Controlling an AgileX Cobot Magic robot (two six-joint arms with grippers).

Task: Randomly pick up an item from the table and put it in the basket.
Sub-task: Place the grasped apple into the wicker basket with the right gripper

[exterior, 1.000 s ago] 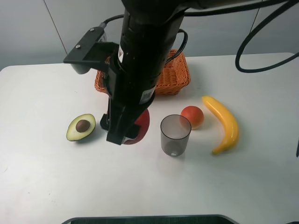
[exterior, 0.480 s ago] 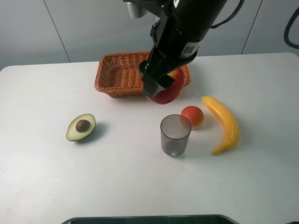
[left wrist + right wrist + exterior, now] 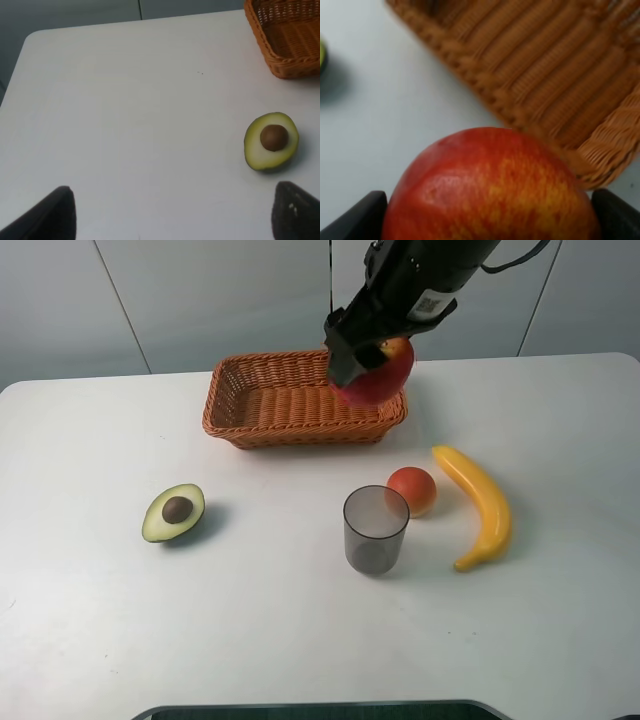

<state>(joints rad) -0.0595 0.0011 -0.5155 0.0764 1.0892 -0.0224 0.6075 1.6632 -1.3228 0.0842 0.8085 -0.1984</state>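
My right gripper [image 3: 368, 358] is shut on the red apple [image 3: 380, 375] and holds it in the air over the right end of the orange-brown wicker basket [image 3: 270, 405]. In the right wrist view the apple [image 3: 490, 190] fills the space between the two dark fingertips [image 3: 360, 217], with the basket's woven wall [image 3: 545, 85] behind it. The left gripper [image 3: 172, 212] hangs open and empty over the white table [image 3: 125, 125]; only its two dark fingertips show. The left arm is out of the exterior view.
A halved avocado [image 3: 174, 512] lies left of centre and also shows in the left wrist view [image 3: 271, 141]. A grey translucent cup [image 3: 376, 530], a small orange-red fruit [image 3: 412, 490] and a banana [image 3: 477, 502] stand right of centre.
My right gripper has lifted the apple from the table beside the avocado and carried it back and to the right, up to the basket's right end.
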